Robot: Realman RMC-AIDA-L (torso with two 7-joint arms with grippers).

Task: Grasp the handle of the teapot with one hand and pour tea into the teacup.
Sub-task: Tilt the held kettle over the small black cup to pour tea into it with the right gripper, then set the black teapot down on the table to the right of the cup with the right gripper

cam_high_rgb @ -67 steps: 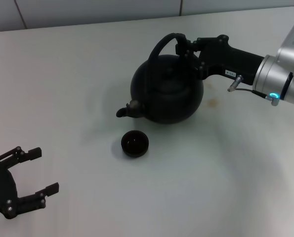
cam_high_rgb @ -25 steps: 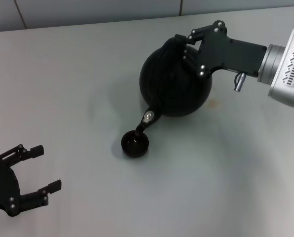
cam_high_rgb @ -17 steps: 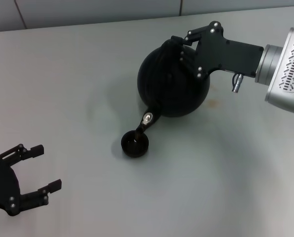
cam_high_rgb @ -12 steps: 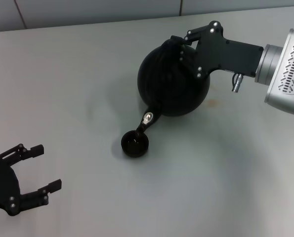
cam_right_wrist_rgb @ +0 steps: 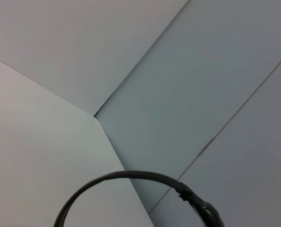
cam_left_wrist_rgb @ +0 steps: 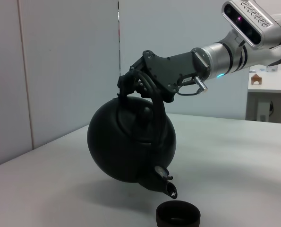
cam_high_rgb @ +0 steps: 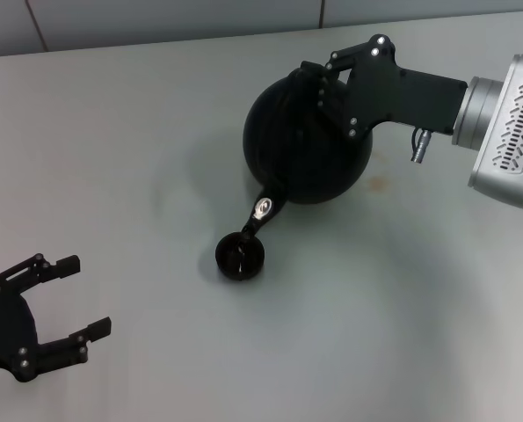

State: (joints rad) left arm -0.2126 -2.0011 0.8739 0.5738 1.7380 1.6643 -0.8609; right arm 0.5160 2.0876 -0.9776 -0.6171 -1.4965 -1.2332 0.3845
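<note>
My right gripper is shut on the black arched handle and holds the round matte black teapot lifted off the table and tipped forward. Its stubby spout points down just above the small dark teacup, which stands on the table. The left wrist view shows the same: the teapot tilted, the spout right over the teacup. The right wrist view shows only the arch of the handle. My left gripper is open and empty, low at the near left.
The grey table spreads around the cup. A small brownish stain lies to the right of the teapot. A wall rises along the far edge.
The teapot went from upright to tipped with its spout over the teacup. In the last second it has barely moved. The left gripper has stayed put.
</note>
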